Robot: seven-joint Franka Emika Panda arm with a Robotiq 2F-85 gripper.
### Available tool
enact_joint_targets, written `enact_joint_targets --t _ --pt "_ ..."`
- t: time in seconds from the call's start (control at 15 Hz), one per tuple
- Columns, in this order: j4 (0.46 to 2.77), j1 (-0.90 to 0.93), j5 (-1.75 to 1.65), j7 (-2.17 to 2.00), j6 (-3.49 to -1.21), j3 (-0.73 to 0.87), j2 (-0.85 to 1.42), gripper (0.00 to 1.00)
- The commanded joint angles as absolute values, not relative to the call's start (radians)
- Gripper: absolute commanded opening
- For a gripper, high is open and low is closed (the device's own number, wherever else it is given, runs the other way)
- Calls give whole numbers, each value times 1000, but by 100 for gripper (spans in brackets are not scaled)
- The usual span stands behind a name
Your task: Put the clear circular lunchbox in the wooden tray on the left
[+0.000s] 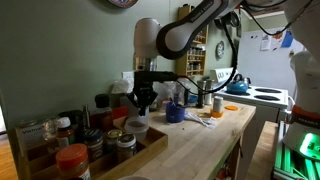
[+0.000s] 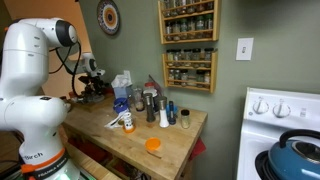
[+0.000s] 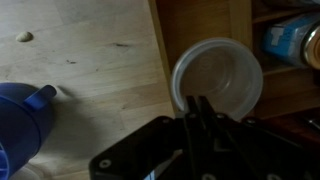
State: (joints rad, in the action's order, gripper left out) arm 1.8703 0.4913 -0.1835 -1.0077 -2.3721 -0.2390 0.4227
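Note:
The clear circular lunchbox [image 3: 225, 80] is a see-through, whitish round container. In the wrist view it hangs over the raised side of the wooden tray [image 3: 205, 20], partly above the tray's inside. My gripper [image 3: 197, 103] is shut on the lunchbox's near rim. In an exterior view the gripper [image 1: 143, 101] is above the far end of the wooden tray [image 1: 152, 147], with the lunchbox [image 1: 136, 126] just below it. In an exterior view the gripper [image 2: 96, 88] is at the far left end of the counter.
Orange-lidded jars [image 1: 72, 156] and other jars fill the tray's near part. A dark blue mug [image 1: 175, 113] stands on the counter just beyond the gripper and also shows in the wrist view [image 3: 20, 120]. Bottles [image 2: 150, 105] stand mid-counter. A stove [image 2: 285, 130] adjoins the counter.

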Motion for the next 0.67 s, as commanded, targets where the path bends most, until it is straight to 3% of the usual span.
enact_joint_targets --t 0.0,0.47,0.53,0.6 --pt "1834 491 -137 -999 -2346 -229 428 40" --pt "2151 362 22 -612 -2628 -293 125 93" --pt "2004 402 -30 -717 -2557 -251 236 74" --pt "2050 388 -9 -667 -2581 -262 196 81"
